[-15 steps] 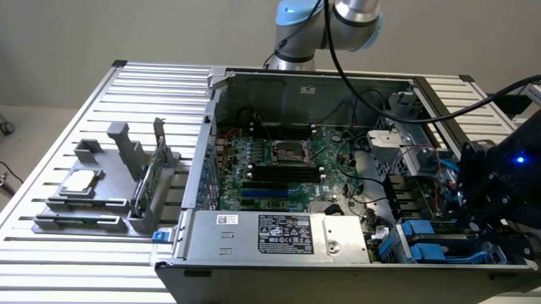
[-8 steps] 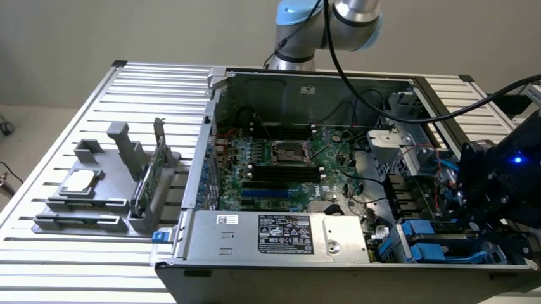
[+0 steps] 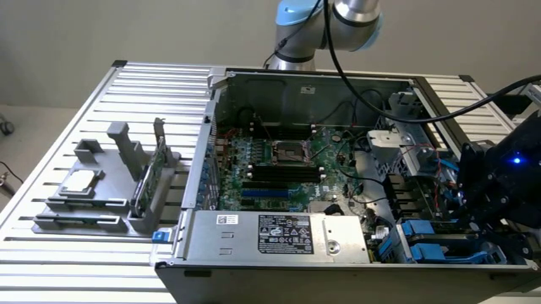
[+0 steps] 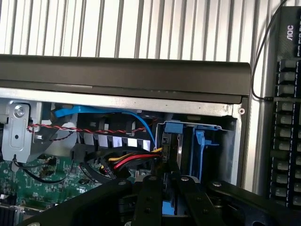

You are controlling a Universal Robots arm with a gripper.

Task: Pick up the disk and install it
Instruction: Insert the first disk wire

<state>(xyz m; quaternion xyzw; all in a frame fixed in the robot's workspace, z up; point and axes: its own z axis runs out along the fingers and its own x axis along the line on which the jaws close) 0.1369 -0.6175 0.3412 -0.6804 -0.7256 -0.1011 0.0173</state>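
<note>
The disk (image 4: 175, 128) stands edge-on in the drive bay at the corner of the open computer case (image 4: 141, 80). Its bright blue carrier frames a dark metal edge. My gripper (image 4: 168, 175) reaches down into that bay, its two black fingers (image 4: 149, 202) close together, with a strip of the blue carrier between them. In the exterior view the gripper (image 3: 483, 209) hangs over the case's near corner on the exterior view's right, just beside blue carrier parts (image 3: 422, 244) in the bay.
A bundle of red, yellow and black cables (image 4: 131, 162) and a blue cable (image 4: 134, 115) run close to the bay. The power supply (image 3: 279, 233) and motherboard (image 3: 279, 164) fill the case. A grey fixture (image 3: 93, 190) with a silver chip and a green card (image 3: 144, 180) stands outside it. A keyboard (image 4: 287, 117) lies beyond the case wall.
</note>
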